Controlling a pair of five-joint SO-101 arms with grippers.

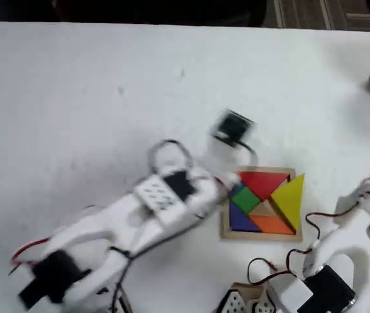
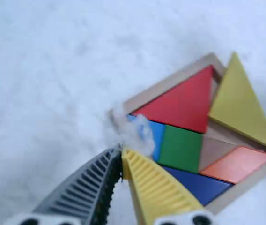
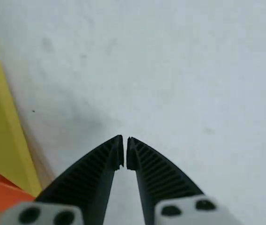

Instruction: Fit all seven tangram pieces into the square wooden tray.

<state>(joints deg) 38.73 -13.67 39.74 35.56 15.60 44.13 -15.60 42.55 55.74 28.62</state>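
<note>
Over the tray rim juts the yellow triangle.

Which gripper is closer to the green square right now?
Left. The left gripper is at the edge of the tray, one blue piece away from the green square; the right gripper is over bare table, outside the tray past the yellow triangle.
</note>
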